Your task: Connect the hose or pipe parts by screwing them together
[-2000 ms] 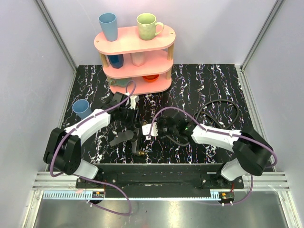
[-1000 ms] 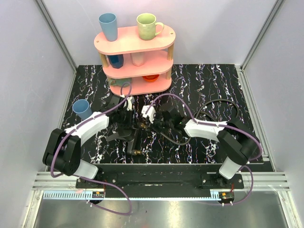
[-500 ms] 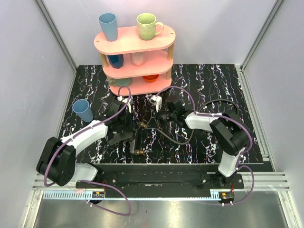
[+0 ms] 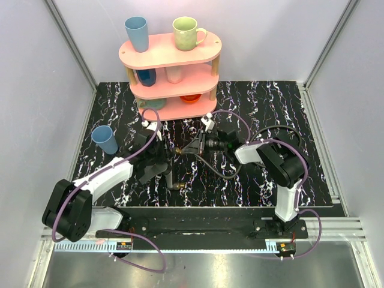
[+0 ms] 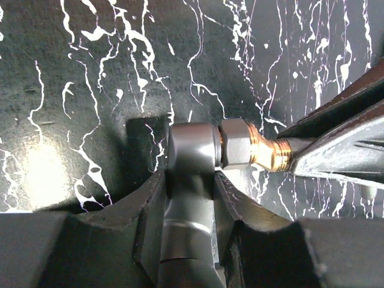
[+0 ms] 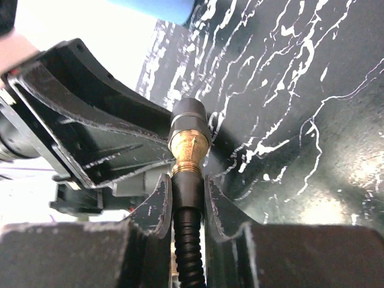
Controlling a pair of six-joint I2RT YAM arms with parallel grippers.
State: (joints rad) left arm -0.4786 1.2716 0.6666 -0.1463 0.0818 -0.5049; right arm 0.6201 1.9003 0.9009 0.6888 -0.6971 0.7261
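The long dark-grey pipe fitting hangs just in front of the pink 3-tier shelf rack, a little above the black, white-veined marble-pattern table top. The left gripper clamps it with 1 finger on each side of the grey body, its jaws narrowed onto it. At the pipe fitting's side a brass threaded outlet with a grey hex collar meets the dark end sleeve of the long thin black flexible hose. The 2 parts touch end to end, but how far the thread has gone in cannot be told. The right gripper pinches the hose right behind that brass outlet, its jaws nearly together around it. From there the hose loops toward the table's front edge, then curves away to the right of the rack. On the rack's top tier stand a tall blue tumbler and a pale green mug. A second blue cup stands on the table top, in front of the rack and to its left.
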